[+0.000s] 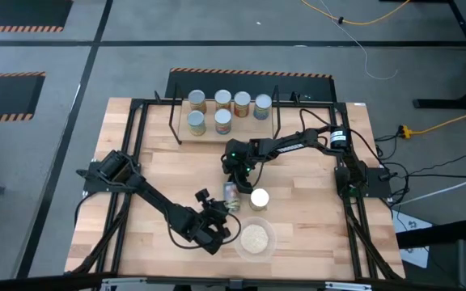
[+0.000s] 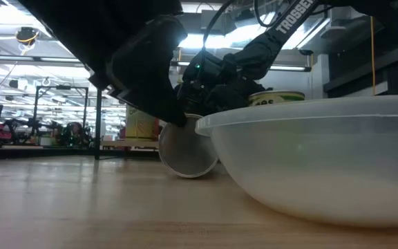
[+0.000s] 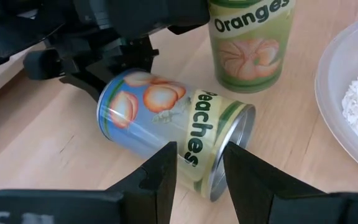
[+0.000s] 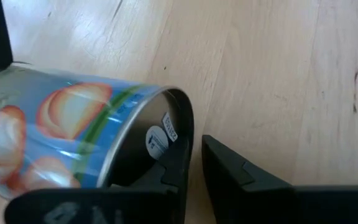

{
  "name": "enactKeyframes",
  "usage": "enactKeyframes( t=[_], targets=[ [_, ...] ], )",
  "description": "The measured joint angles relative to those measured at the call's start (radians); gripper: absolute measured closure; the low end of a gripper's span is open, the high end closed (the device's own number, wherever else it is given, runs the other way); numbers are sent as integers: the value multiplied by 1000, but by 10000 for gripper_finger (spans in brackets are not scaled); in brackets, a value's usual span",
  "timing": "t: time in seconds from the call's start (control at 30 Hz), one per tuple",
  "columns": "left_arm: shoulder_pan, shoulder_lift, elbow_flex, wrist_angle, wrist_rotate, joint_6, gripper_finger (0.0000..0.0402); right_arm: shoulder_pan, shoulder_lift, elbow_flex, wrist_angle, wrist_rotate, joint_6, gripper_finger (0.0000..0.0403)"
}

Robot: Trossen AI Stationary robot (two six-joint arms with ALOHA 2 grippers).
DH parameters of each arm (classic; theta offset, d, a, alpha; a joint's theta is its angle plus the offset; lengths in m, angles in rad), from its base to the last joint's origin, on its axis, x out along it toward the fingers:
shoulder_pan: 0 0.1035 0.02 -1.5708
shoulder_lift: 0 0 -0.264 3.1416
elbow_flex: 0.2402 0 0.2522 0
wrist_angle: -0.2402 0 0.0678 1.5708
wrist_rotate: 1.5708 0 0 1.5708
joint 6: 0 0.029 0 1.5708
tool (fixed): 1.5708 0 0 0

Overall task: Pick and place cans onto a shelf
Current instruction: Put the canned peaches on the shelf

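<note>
The peaches can (image 3: pixel 166 124) lies on its side mid-bench (image 1: pixel 314 170), just at nine o'clock of the upright oranges can (image 1: pixel 259 197). Being rigid, light and glossy, it would likely roll or slip; gripping across the body looks safest. The right claw (image 4: pixel 194 165) sits at its rim, one finger inside, barely parted, pinching it. The left claw (image 3: pixel 197 168) hovers released. Six cans (image 1: pixel 221 111) stand on the shelf (image 1: pixel 253 128) at twelve o'clock. The bowl (image 2: pixel 323 159) blocks the low view.

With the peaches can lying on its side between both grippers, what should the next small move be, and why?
Probably the left gripper should close on the peaches can's free end, since the right one already grips the rim, one finger inside. The left gripper hovers open at the other end, and six cans already stand on the shelf.
</note>
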Motion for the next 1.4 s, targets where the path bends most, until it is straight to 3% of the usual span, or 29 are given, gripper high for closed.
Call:
enactKeyframes(
  t=[0.27, 0.83, 1.4],
  targets=[
    [15, 0, 0, -1, 8, 36, 283, 0, 0, 0, 0, -1, 0, 350],
    [15, 0, 1, -3, -3, 53, 373, -2, 0, 0, 0, -1, -1, 350],
    [-9, -61, 1, -16, -40, 46, 385, 1, 0, 0, 0, 2, -5, 350]
  ],
)
